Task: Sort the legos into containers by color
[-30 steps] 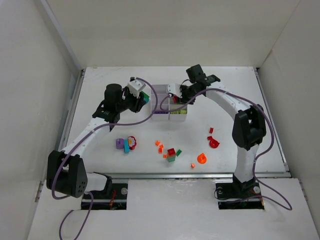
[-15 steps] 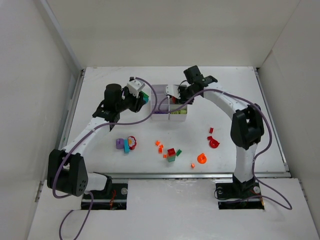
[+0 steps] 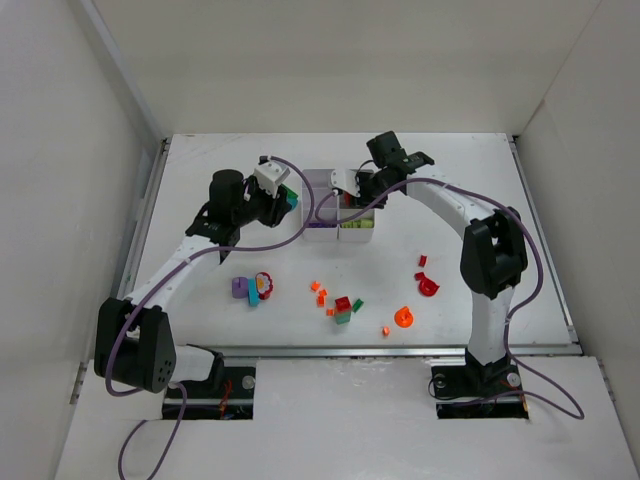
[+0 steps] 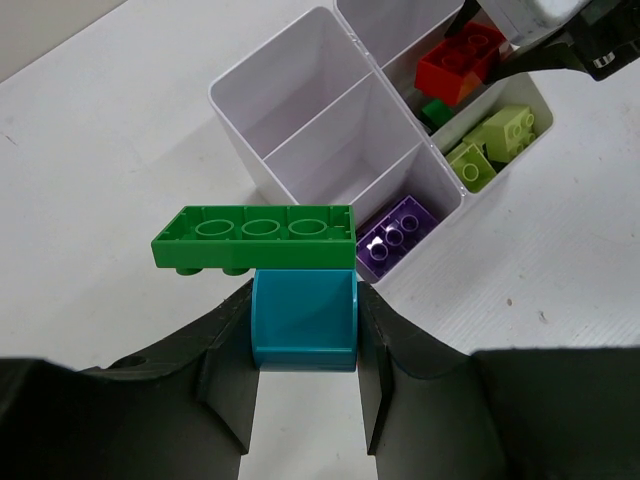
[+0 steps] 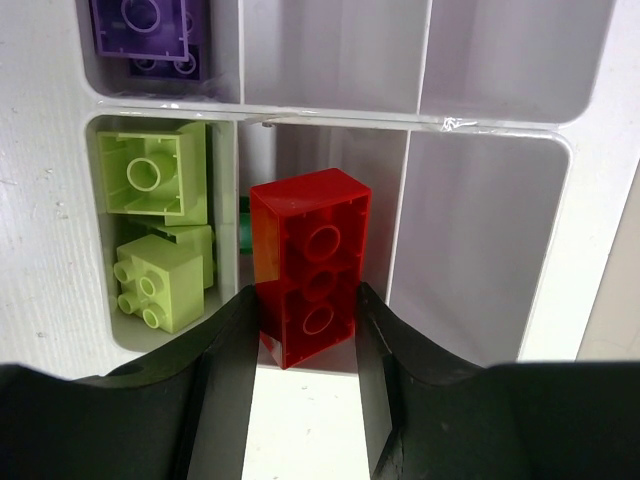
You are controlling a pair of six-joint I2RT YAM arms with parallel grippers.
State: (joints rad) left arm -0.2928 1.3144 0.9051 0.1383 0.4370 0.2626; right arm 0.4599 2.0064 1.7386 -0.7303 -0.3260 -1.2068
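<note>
My left gripper [image 4: 305, 340] is shut on a teal brick [image 4: 303, 315] with a dark green plate [image 4: 255, 238] stuck across its far end. It hangs just left of the white containers tray [image 3: 325, 236], near the corner with the purple brick [image 4: 398, 235]. My right gripper [image 5: 305, 330] is shut on a red brick [image 5: 310, 270], held above the tray's middle compartment on the right side. Beside that compartment lie lime green bricks [image 5: 155, 175]. A dark green piece [image 5: 243, 235] peeks out under the red brick. Other compartments [image 5: 490, 135] look bare.
Loose legos lie on the table in front of the tray: a purple, teal and red cluster [image 3: 252, 288], small orange pieces [image 3: 319, 292], a red and green stack [image 3: 343, 309], an orange round piece [image 3: 403, 318] and red pieces [image 3: 427, 284]. White walls enclose the table.
My right gripper has stayed about in place over the tray with the red brick. The left gripper has stayed in place with its teal and green piece.
</note>
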